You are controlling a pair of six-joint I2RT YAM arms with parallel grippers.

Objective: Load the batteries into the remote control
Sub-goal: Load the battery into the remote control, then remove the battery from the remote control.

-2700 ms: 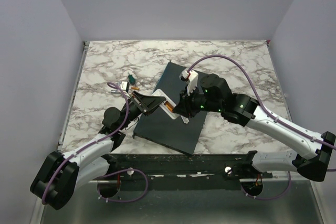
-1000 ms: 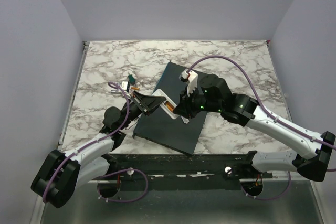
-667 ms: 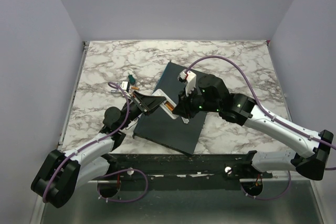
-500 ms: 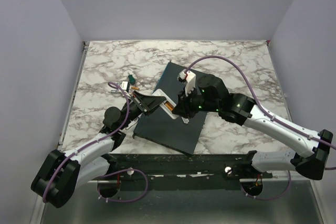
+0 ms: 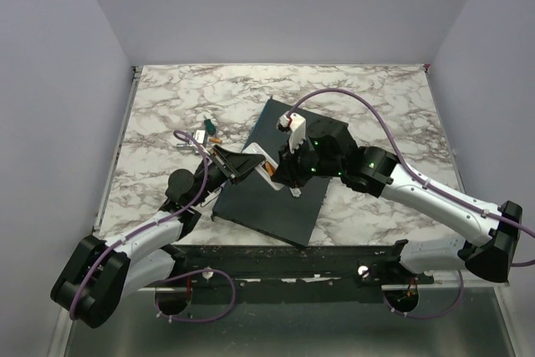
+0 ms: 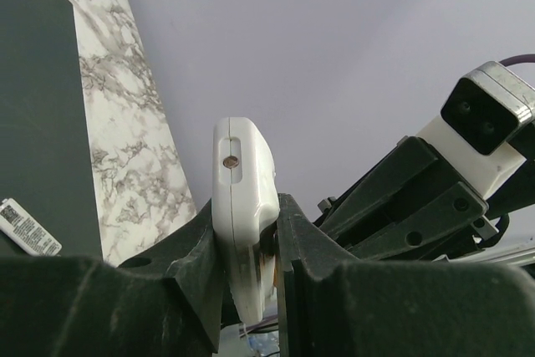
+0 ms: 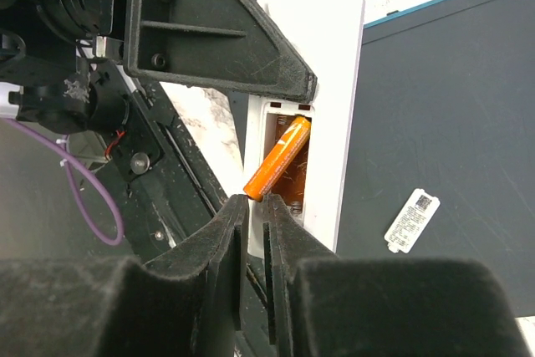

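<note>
My left gripper (image 5: pixel 244 165) is shut on the white remote control (image 5: pixel 262 165) and holds it tilted above the dark slab. In the left wrist view the remote (image 6: pixel 242 206) stands edge-on between the fingers (image 6: pixel 196 248). In the right wrist view the remote (image 7: pixel 334 81) shows its open battery bay with one orange battery (image 7: pixel 278 157) lying slanted in it, its lower end sticking out. My right gripper (image 7: pixel 255 202) is almost closed, empty, its tips touching that lower end. Another orange battery (image 5: pixel 215 138) lies on the marble at the left.
The large dark grey slab (image 5: pixel 276 202) lies under both grippers. A small white labelled piece (image 7: pixel 411 220) lies on it. A white piece (image 5: pixel 197 135) and a green bit (image 5: pixel 207 126) lie on the marble beside the loose battery.
My right wrist has shifted a little to the left, closer to the remote. The left arm and the remote have stayed put.
</note>
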